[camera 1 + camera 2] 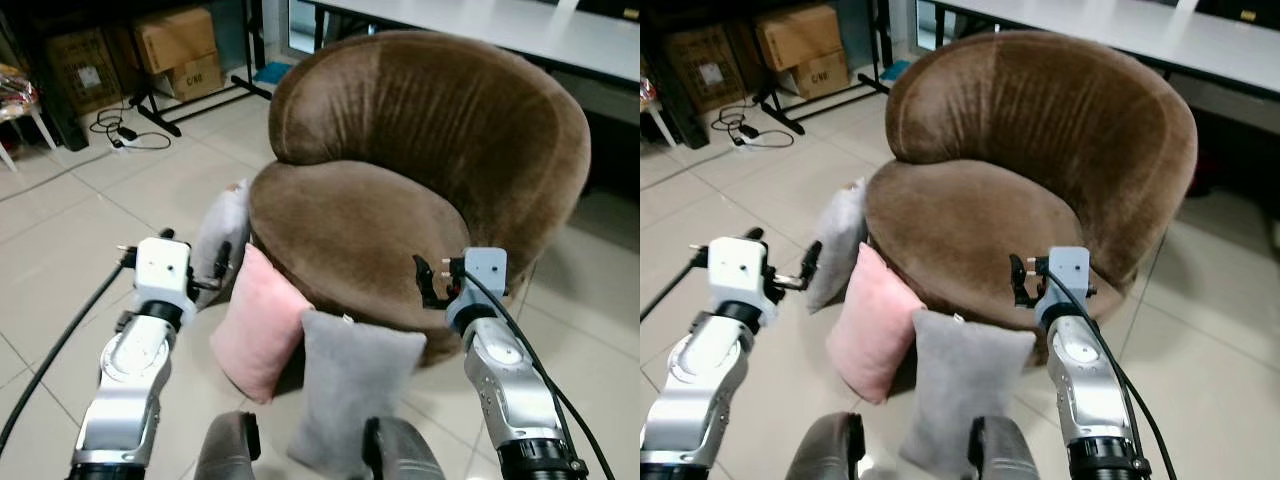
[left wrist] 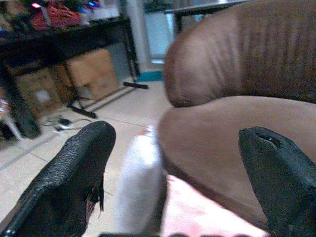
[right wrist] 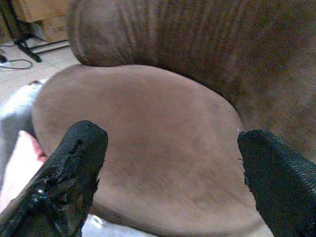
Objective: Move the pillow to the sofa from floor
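Three pillows stand on the tiled floor, leaning against the front of the round brown sofa point(image 1: 400, 190). A grey pillow point(image 1: 350, 385) is nearest me, a pink pillow point(image 1: 258, 320) is beside it to the left, and a pale grey pillow point(image 1: 222, 235) is further left. My left gripper point(image 1: 195, 258) hovers open above the floor, just left of the pale and pink pillows, holding nothing. My right gripper point(image 1: 438, 278) is open and empty over the sofa seat's front right edge. The left wrist view shows the pale pillow point(image 2: 140, 182) and pink pillow point(image 2: 197, 212) between the fingers.
Cardboard boxes point(image 1: 175, 40) sit under a dark shelf at the back left. In front of them are cables point(image 1: 125, 130) and black stand legs point(image 1: 200, 100) on the floor. A white table point(image 1: 500, 25) runs behind the sofa. Open tiled floor point(image 1: 60, 220) lies to the left.
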Robot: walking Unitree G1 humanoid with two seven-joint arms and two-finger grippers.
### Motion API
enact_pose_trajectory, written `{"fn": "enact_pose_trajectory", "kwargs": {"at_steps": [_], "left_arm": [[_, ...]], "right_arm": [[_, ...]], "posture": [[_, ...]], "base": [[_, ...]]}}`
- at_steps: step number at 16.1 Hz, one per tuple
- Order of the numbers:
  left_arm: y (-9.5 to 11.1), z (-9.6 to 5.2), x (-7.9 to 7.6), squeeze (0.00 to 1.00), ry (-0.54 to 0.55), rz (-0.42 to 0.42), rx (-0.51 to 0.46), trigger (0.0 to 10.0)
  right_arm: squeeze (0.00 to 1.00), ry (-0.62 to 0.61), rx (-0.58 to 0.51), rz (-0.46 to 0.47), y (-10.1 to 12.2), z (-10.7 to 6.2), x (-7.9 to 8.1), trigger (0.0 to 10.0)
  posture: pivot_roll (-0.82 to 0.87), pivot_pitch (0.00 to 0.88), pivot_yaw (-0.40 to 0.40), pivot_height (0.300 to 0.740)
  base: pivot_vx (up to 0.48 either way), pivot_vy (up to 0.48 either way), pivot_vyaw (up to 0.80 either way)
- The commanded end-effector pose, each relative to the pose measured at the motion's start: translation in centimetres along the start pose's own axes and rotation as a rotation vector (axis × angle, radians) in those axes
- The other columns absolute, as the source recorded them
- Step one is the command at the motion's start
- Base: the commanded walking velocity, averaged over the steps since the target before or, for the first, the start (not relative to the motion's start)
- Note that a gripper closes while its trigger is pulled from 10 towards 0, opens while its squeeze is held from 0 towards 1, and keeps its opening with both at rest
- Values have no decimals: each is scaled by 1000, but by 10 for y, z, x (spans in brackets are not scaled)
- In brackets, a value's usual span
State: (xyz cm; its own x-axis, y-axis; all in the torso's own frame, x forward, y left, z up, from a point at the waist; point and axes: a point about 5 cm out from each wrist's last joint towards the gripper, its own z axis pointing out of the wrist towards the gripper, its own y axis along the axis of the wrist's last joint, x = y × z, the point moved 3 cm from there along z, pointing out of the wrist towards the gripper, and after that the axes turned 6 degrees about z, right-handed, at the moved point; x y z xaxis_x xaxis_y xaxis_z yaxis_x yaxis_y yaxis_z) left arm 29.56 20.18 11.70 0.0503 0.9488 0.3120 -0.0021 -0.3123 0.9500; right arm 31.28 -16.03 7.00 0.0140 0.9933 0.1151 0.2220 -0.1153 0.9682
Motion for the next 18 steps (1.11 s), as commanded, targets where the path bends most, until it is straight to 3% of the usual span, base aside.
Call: {"fn": "enact_pose_trajectory", "kwargs": {"at_steps": [1, 14, 18], "left_arm": [[0, 0, 7, 0, 34, 21, 3, 10000], [-2, 3, 6, 0, 19, 47, 17, 10000], [-2, 3, 7, 0, 11, 15, 14, 10000]], "right_arm": [[0, 35, 3, 5, 1, 2, 10, 10000], [0, 2, 10, 21, -4, 1, 9, 10000], [0, -9, 12, 15, -5, 0, 7, 10000]], "posture": [[-83, 0, -33, 616], [-84, 0, -20, 477], [-90, 0, -13, 477]], "base": [[0, 0, 0], [0, 0, 0], [0, 0, 0]]}}
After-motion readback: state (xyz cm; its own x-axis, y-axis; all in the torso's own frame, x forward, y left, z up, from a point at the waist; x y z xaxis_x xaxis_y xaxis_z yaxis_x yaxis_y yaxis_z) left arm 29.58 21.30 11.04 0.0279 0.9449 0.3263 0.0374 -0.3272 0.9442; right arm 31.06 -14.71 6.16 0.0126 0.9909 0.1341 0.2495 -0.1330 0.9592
